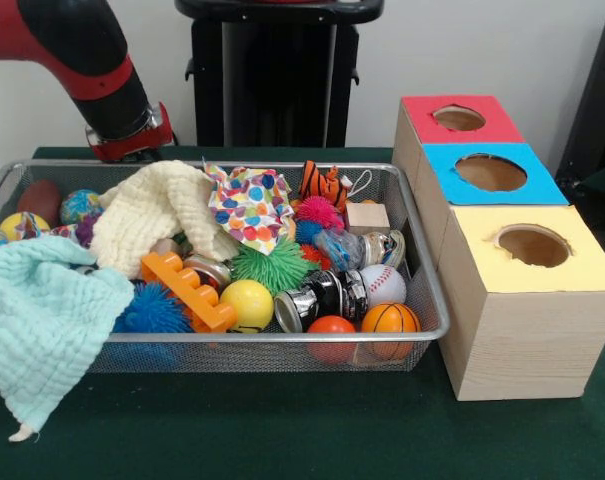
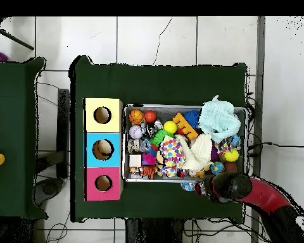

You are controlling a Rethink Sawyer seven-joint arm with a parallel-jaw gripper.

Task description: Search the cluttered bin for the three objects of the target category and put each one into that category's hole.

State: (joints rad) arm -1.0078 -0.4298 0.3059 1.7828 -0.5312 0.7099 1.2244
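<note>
A wire bin [image 1: 427, 290] holds mixed clutter. At its front lie a baseball [image 1: 382, 283], a basketball [image 1: 389, 320], an orange ball [image 1: 331, 327] and a yellow ball [image 1: 246, 303]. A shiny can [image 1: 322, 297], an orange toy brick [image 1: 187, 290], a green spiky ball [image 1: 270, 266] and a wooden cube [image 1: 367, 216] sit among them. A cream cloth [image 1: 152, 215], a polka-dot cloth [image 1: 250, 207] and a mint cloth [image 1: 42, 320] cover part of the pile. The arm's wrist [image 1: 130, 135] hangs behind the bin's back left corner, and the gripper's tip is hidden. From above, the wrist [image 2: 229, 187] is just outside the bin's rim.
Three boxes with round holes stand in a row beside the bin: red [image 1: 422, 107], blue [image 1: 442, 160] and yellow [image 1: 482, 225]. The mint cloth drapes over the bin's front left rim onto the green table [image 1: 282, 430]. A tiger toy [image 1: 325, 184] rests at the back.
</note>
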